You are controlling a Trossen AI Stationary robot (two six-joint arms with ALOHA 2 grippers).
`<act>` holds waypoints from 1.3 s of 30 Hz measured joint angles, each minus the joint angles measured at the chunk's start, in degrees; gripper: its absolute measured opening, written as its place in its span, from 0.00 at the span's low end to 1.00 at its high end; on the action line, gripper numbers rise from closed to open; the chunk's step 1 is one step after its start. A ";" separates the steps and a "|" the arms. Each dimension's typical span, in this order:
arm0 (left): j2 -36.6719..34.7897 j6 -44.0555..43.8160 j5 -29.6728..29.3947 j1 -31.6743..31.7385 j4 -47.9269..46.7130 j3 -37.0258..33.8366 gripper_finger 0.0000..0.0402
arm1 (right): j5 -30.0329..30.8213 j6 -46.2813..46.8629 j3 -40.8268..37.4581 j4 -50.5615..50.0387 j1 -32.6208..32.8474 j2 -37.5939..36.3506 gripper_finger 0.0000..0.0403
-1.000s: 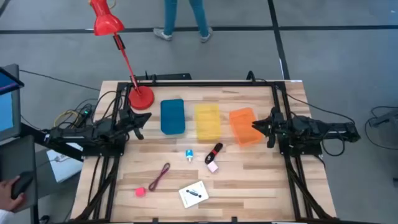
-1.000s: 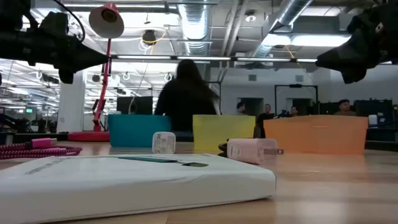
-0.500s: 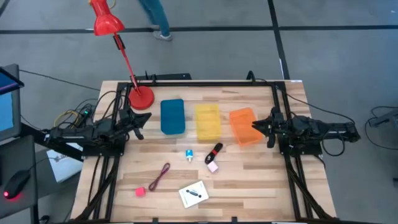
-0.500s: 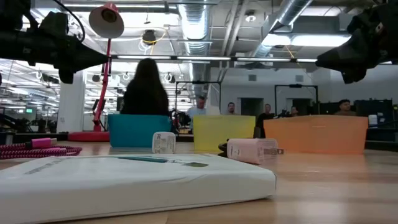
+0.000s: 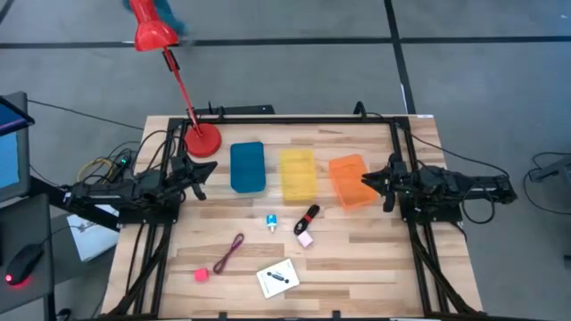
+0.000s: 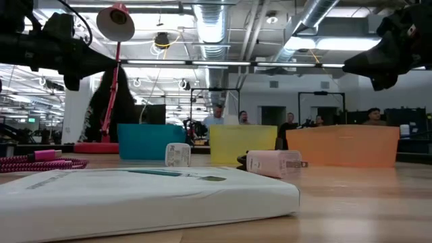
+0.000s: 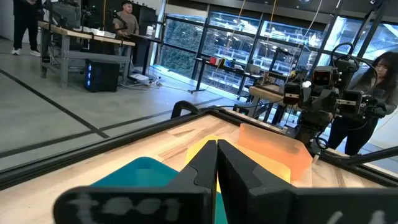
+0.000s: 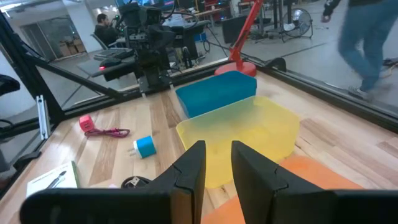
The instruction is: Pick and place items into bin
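Nothing is in a bin yet, so the step in hand is a first reach and pick, and it pays to choose the easy target first.

Nearest the front edge of the desk (image 5: 375, 267) lies the white box (image 5: 277, 278), low and wide; it is best left for later, as a wide thing is harder for the fingers to span. Beside it, the red block (image 5: 202, 275) and the dark red cord (image 5: 231, 252) lie toward the left arm's side. The cord is limp, so it should be taken at its bunched middle from straight above. Farther in sit the pink block (image 5: 305, 239), touching or just beside the black-and-red coiled cable (image 5: 308, 217), with the light-blue block (image 5: 271, 222) a little apart. That block stands clear of its neighbours and looks the simplest pick; the pink one risks nudging the cable.

Behind them stand the blue bin (image 5: 247, 167), yellow bin (image 5: 297, 174) and orange bin (image 5: 349, 181) in a row.

The left tool (image 5: 198, 172) hovers by the blue bin with fingers pressed together, empty. The right tool (image 5: 368, 179) hangs over the orange bin's edge, fingers a narrow slit apart, holding nothing. Either must open wide before descending, and lift clear of the bin walls on the way back.
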 joint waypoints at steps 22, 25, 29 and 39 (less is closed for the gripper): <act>-0.01 0.36 -0.28 0.01 0.36 0.00 0.00 | 0.00 0.00 0.00 0.00 0.00 -0.02 0.17; 0.00 0.99 -4.84 0.00 4.57 -0.15 0.00 | 0.00 0.00 0.00 -0.02 0.00 0.00 0.17; -0.04 1.71 -12.48 0.00 6.05 -0.09 0.00 | 0.00 0.00 0.00 0.00 0.00 0.00 0.17; -0.07 4.72 -19.60 0.02 7.56 -0.07 0.00 | 0.00 0.00 0.00 0.00 0.00 0.00 0.17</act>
